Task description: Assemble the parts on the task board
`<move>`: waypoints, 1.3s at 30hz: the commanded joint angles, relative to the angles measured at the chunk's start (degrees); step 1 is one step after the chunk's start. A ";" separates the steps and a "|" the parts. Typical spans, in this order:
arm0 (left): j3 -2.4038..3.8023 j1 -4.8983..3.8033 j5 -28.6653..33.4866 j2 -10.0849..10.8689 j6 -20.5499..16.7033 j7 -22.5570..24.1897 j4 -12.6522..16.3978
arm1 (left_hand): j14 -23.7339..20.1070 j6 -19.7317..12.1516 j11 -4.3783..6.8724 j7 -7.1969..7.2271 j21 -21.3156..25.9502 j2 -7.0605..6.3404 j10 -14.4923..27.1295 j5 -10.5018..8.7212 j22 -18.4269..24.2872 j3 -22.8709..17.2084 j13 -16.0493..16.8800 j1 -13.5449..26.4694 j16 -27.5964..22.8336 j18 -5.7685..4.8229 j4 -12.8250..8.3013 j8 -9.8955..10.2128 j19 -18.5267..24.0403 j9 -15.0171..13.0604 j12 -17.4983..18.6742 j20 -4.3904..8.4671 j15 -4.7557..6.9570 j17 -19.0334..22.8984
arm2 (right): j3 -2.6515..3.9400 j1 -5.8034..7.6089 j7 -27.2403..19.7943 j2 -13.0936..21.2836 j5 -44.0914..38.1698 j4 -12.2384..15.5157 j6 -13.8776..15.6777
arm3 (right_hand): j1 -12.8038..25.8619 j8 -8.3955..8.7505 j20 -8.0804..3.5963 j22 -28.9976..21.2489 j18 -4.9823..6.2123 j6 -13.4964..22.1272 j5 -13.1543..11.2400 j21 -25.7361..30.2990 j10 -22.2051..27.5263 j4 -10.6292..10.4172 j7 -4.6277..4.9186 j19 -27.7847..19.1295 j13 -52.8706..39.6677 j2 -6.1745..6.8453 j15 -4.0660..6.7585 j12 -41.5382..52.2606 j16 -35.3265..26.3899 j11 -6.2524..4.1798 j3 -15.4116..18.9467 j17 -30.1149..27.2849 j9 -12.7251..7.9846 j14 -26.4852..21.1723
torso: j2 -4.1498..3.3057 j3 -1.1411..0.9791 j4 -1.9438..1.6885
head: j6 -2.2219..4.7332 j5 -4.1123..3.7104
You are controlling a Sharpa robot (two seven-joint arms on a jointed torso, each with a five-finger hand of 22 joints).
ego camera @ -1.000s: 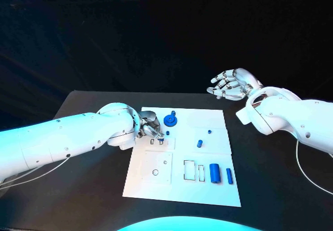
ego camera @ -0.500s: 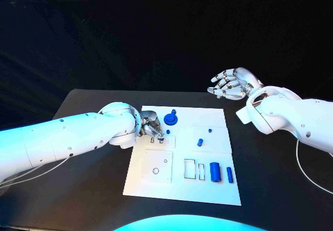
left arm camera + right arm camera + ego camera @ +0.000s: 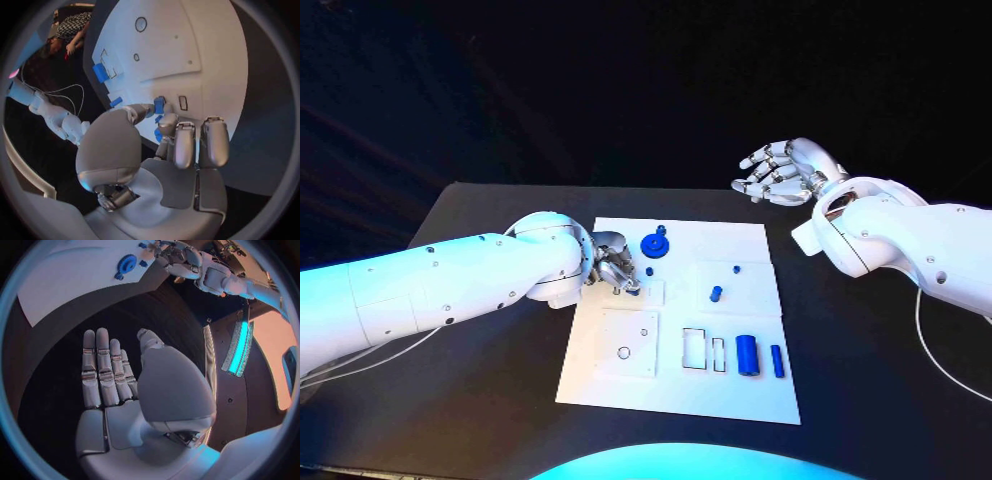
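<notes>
The white task board (image 3: 733,395) lies in the middle of the black table. My left hand (image 3: 607,262) rests over the board's upper left part. In the left wrist view its thumb and a finger pinch a small blue part (image 3: 159,105) just beside a small rectangular slot (image 3: 183,103). A round blue part (image 3: 655,247) stands near the board's far edge, close to that hand. My right hand (image 3: 783,172) hovers off the board beyond the table's far right, fingers spread and holding nothing; the right wrist view shows its bare palm (image 3: 119,375).
A short blue peg (image 3: 715,295) lies mid-board. A blue cylinder (image 3: 747,356) and a thin blue bar (image 3: 777,362) lie side by side at the near right, beside two rectangular cutouts (image 3: 694,350). A raised square with a round hole (image 3: 625,352) sits near left.
My left hand's fingertips have shifted very slightly over the slot area, still pinching the blue part. The right hand has stayed where it was.
</notes>
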State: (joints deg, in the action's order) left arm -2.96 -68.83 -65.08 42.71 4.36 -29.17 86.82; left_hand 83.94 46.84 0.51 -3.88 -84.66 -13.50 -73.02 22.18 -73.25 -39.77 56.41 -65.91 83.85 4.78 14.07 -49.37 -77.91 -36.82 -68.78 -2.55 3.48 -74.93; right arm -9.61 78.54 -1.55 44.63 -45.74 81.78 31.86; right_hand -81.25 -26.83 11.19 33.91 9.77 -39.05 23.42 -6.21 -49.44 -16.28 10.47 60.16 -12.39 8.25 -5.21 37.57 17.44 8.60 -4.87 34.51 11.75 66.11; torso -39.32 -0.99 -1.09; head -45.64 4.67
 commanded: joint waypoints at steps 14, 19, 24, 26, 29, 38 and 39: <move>-0.18 0.38 -2.45 -0.28 0.95 0.01 -0.03 | 3.67 0.44 0.12 0.09 -0.34 0.32 -0.36 0.51 -0.07 -13.56 -0.02 0.53 0.06 -1.18 -13.65 -0.20 -0.44 -0.03 -0.15 0.01 0.53 -5.48 | 0.01 -0.13 -0.65 0.02 -0.36 0.05 -0.40 | -0.54 -0.41 0.18 -0.12 0.62 0.41 -0.09 0.33 0.04 -0.01 2.74 -0.08 0.10 0.07 0.02 -0.38 -0.40 0.31 -0.37 -0.09 -0.09 -0.28 | 0.03 -0.07 0.03 | -0.09 0.23; -0.18 0.42 -2.17 -0.20 0.81 0.04 0.08 | 3.67 0.45 0.14 0.10 -0.33 0.34 -0.42 0.57 -0.04 -13.58 0.08 0.57 0.08 -1.17 -13.64 -0.22 -0.41 -0.07 -0.21 0.01 0.54 -5.50 | 0.01 -0.14 -0.66 0.05 -0.36 0.06 -0.35 | -0.54 -0.41 0.18 -0.12 0.62 0.41 -0.09 0.33 0.04 -0.01 2.74 -0.08 0.10 0.07 0.02 -0.38 -0.40 0.31 -0.37 -0.09 -0.09 -0.28 | 0.02 -0.05 0.04 | -0.10 0.27; -0.18 0.44 -1.80 -0.23 0.71 0.05 0.06 | 3.68 0.46 0.15 0.12 -0.34 0.34 -0.40 0.65 -0.05 -13.60 0.02 0.61 0.08 -1.17 -13.64 -0.25 -0.42 -0.11 -0.17 0.02 0.55 -5.50 | 0.01 -0.15 -0.66 0.05 -0.36 0.07 -0.36 | -0.54 -0.41 0.18 -0.12 0.62 0.41 -0.09 0.33 0.04 -0.01 2.74 -0.08 0.10 0.07 0.02 -0.38 -0.40 0.31 -0.37 -0.09 -0.09 -0.28 | -0.01 -0.06 0.00 | -0.10 0.24; -0.18 0.45 -1.64 -0.28 0.75 0.05 0.01 | 3.68 0.51 0.16 0.14 -0.34 0.35 -0.52 0.71 -0.06 -13.59 0.20 0.74 0.10 -1.17 -13.59 -0.30 -0.43 -0.19 -0.29 0.03 0.56 -5.52 | 0.01 -0.16 -0.67 0.04 -0.36 0.07 -0.38 | -0.54 -0.41 0.18 -0.12 0.62 0.41 -0.09 0.33 0.04 -0.01 2.74 -0.08 0.10 0.07 0.02 -0.38 -0.40 0.31 -0.37 -0.09 -0.09 -0.28 | 0.01 -0.06 0.00 | -0.10 0.25; -0.18 0.45 -1.21 -0.38 1.07 0.02 -0.13 | 3.71 0.57 0.19 0.20 -0.33 0.36 -0.69 0.76 -0.02 -13.55 0.40 0.96 0.17 -1.17 -13.51 -0.39 -0.39 -0.33 -0.42 0.05 0.58 -5.61 | 0.01 -0.16 -0.65 0.04 -0.36 0.07 -0.40 | -0.54 -0.41 0.18 -0.12 0.62 0.41 -0.09 0.33 0.04 -0.01 2.74 -0.08 0.10 0.07 0.02 -0.38 -0.40 0.31 -0.37 -0.09 -0.09 -0.28 | 0.02 -0.06 0.01 | -0.12 0.25; -0.18 0.44 0.50 -0.80 2.95 -0.15 -0.64 | 4.08 1.06 0.67 0.82 -0.60 1.00 -1.85 0.58 -1.05 -13.05 1.45 2.58 1.14 -1.38 -12.68 -0.90 -1.09 -1.30 -1.20 0.24 0.91 -6.96 | 0.01 -0.16 -0.66 0.05 -0.36 0.19 -0.46 | -0.76 -0.50 0.18 -0.27 0.63 0.38 -0.02 0.37 -0.02 -0.10 2.73 -0.01 0.29 0.14 0.03 -0.39 -0.48 0.30 -0.57 -0.14 -0.13 -0.22 | 0.00 -0.10 0.06 | -0.29 0.25; -0.18 0.44 0.71 -0.84 2.99 -0.16 -0.71 | 4.09 1.08 0.69 0.85 -0.60 1.04 -1.92 0.58 -1.07 -13.02 1.54 2.65 1.17 -1.39 -12.65 -0.91 -1.11 -1.34 -1.25 0.25 0.93 -7.00 | 0.01 -0.16 -0.66 0.05 -0.36 0.20 -0.46 | -0.76 -0.50 0.18 -0.27 0.63 0.38 -0.02 0.37 -0.02 -0.10 2.73 -0.01 0.29 0.14 0.03 -0.39 -0.48 0.30 -0.57 -0.14 -0.13 -0.22 | 0.00 -0.10 0.04 | -0.30 0.25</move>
State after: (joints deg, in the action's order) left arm -3.00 -68.57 -65.91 42.07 5.21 -29.16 86.09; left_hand 84.04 47.07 1.23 -3.88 -84.99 -12.47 -74.56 22.82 -74.34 -42.50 57.92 -63.53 84.84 3.88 11.34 -50.10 -78.65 -38.13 -69.67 -2.23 4.00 -74.92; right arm -9.61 78.40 -1.58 44.68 -45.73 81.87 31.85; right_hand -81.46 -27.05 11.18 33.69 9.77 -39.05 23.42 -6.22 -49.44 -16.52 10.47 60.16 -12.14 8.47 -5.21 37.57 17.09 8.60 -5.09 34.46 11.71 66.11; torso -39.30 -1.06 -1.05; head -45.89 4.91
